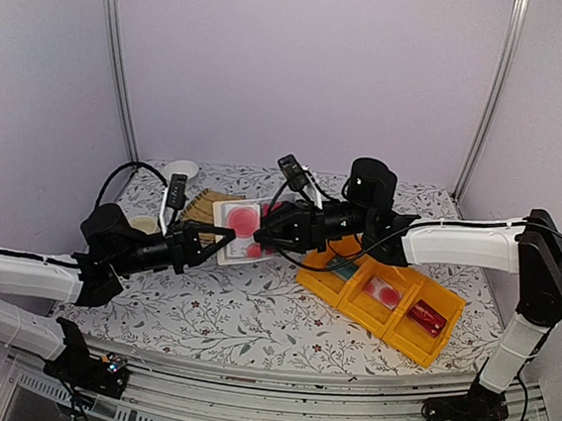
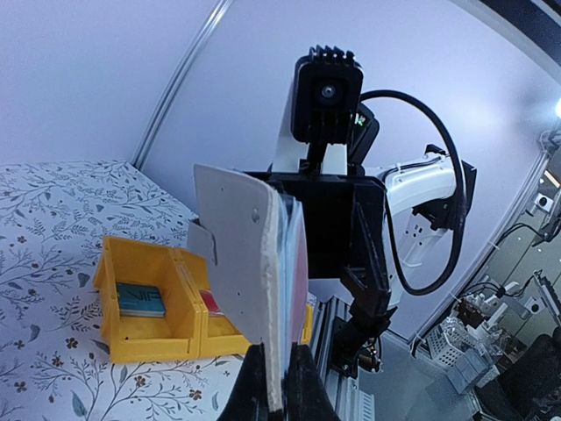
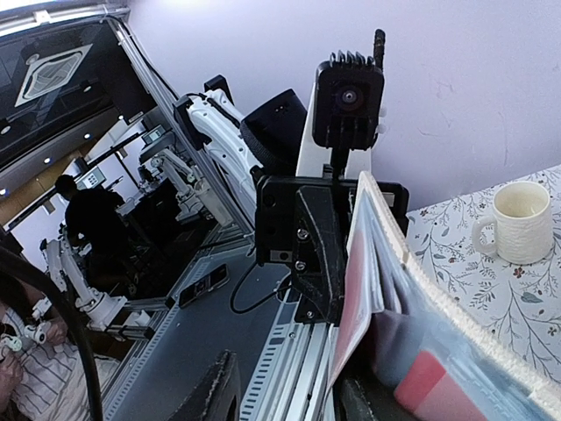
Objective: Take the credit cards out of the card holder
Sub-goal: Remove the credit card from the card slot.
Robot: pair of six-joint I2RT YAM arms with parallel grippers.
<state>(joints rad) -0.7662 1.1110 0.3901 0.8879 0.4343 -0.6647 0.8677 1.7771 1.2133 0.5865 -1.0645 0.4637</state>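
The beige card holder (image 1: 229, 250) is held open and upright above the table by my left gripper (image 1: 221, 233), which is shut on its left edge. In the left wrist view the card holder (image 2: 241, 254) is edge-on between my fingers, with the left gripper (image 2: 279, 390) clamped on it. A whitish-pink card with a red circle (image 1: 243, 219) sits in its lining; its pink edge also shows in the left wrist view (image 2: 301, 263). My right gripper (image 1: 263, 237) is open at the holder's right side. In the right wrist view the card (image 3: 361, 298) stands by one finger of the right gripper (image 3: 294, 399).
Yellow trays (image 1: 352, 302) stand at the right; a teal flat item (image 1: 340, 266), a pinkish card with a red circle (image 1: 385, 290) and a red object (image 1: 427, 317) lie in them. A bamboo mat (image 1: 207, 203) and a cream mug (image 3: 521, 224) are at the back left.
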